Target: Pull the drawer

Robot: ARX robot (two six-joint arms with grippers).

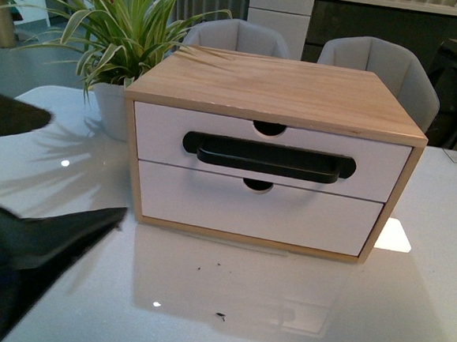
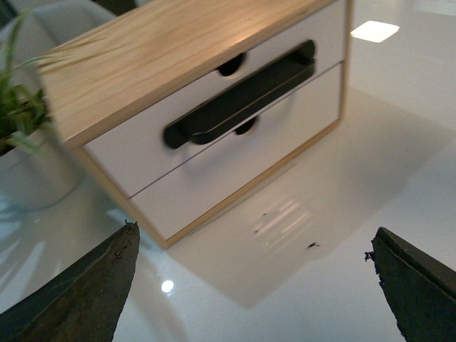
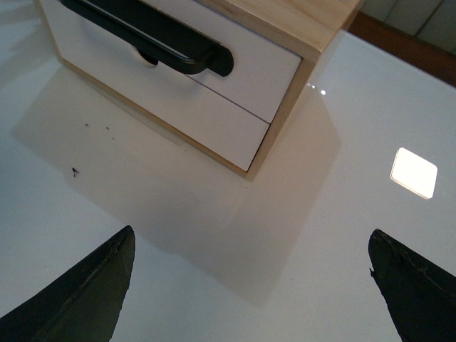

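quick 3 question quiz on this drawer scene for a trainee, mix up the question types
1. True or false: the drawer with the black handle is already pulled out.
2. What stands beside the wooden cabinet, on the robot's left? A) plant B) mug C) lamp
3. Fill in: the left fingers and right fingers are both ____ (open or shut).
Key: 1 false; 2 A; 3 open.

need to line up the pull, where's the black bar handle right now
In the front view the black bar handle spans the middle of the upper drawer in the wooden two-drawer chest, centre frame, with the potted plant behind its left corner.
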